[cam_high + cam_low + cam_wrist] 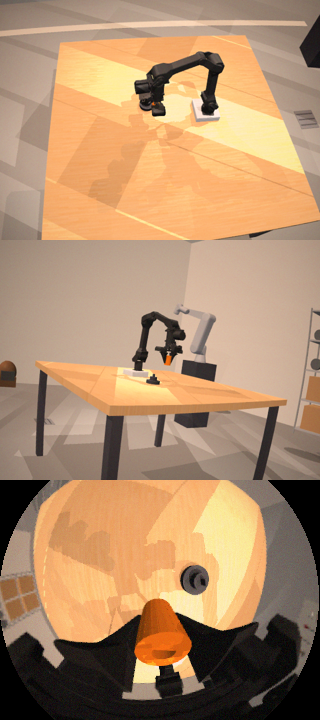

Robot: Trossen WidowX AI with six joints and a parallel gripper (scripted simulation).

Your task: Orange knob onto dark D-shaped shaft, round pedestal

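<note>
The orange knob [154,103] [168,360] [159,635] is held in the air, clear of the table. My gripper [168,361] [158,616] is shut on it, one finger on each side. The round dark pedestal [144,108] [152,382] [186,583] stands on the table, with the knob above it and off to one side. The dark shaft [154,375] [201,581] stands up from its middle and has nothing on it. In the wrist view the pedestal is beyond the knob, to the right. The shaft's flat side cannot be made out.
The wooden table [103,160] [144,409] carries my arm's white base plate [197,111] [129,372], a short way from the pedestal. A pale robot arm [202,330] stands on a dark block [197,371] behind the table. A shelf rack [305,364] stands at the far right.
</note>
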